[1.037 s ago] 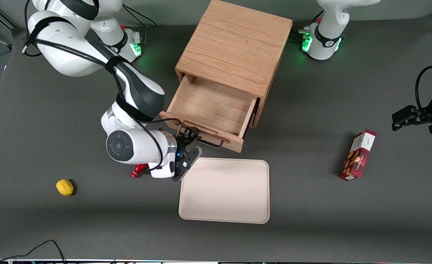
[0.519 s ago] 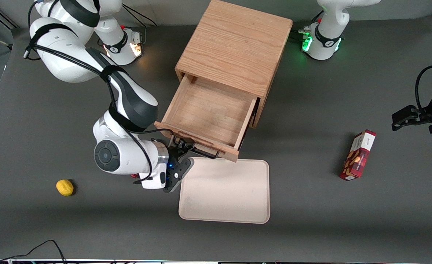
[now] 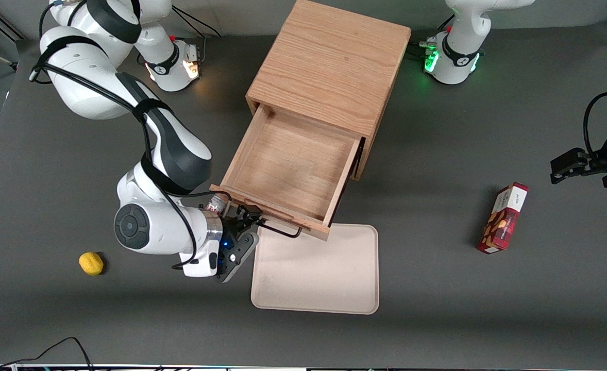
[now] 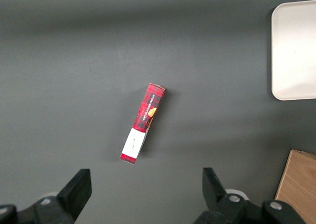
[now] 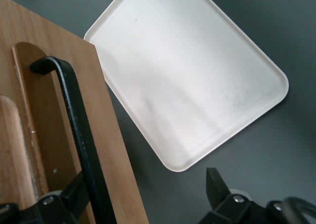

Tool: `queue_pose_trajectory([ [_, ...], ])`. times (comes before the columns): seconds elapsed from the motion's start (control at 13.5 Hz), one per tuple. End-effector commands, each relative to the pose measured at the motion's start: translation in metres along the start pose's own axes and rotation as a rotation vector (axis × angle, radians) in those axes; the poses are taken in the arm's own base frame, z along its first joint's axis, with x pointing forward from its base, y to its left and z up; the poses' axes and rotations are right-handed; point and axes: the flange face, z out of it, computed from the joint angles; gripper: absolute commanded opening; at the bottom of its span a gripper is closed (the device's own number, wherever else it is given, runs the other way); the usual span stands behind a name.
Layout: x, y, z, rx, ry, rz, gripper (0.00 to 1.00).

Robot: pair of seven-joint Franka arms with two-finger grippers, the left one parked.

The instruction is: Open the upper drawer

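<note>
Upper drawer point(image 3: 289, 170) of wooden cabinet point(image 3: 329, 64) drawn well out at the cabinet's front, bare wood floor showing, front panel overhanging cream tray's point(image 3: 316, 273) rim. Gripper point(image 3: 246, 226) at drawer's front, at tray's 10 o'clock, fingers spread astride thin black handle point(image 5: 79, 130), one finger against the bar, not clenched. Lemon point(image 3: 91, 263) toward working arm's end of table; red snack box point(image 3: 503, 218) toward parked arm's end.

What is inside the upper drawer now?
The upper drawer, pulled out of the cabinet, shows only its bare wooden floor. The gripper is at its handle; the part inside the cabinet is hidden.
</note>
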Motion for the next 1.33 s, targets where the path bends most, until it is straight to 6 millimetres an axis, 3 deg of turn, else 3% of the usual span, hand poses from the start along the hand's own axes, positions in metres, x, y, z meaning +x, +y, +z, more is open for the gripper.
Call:
queue_pose_trajectory([
  [0.0, 0.006, 0.009, -0.006, -0.033, 0.032, -0.018, 1.00],
  [0.3, 0.008, 0.004, -0.014, -0.027, 0.048, -0.012, 1.00],
  [0.44, 0.008, -0.004, -0.037, -0.035, 0.065, -0.017, 1.00],
  [0.59, 0.004, -0.036, -0.106, -0.097, 0.109, -0.050, 1.00],
  [0.89, -0.029, -0.082, -0.218, -0.215, 0.125, -0.053, 1.00],
  [1.11, -0.079, -0.104, -0.295, -0.320, 0.084, 0.101, 1.00],
  [1.26, -0.126, -0.110, -0.343, -0.382, 0.034, 0.209, 1.00],
])
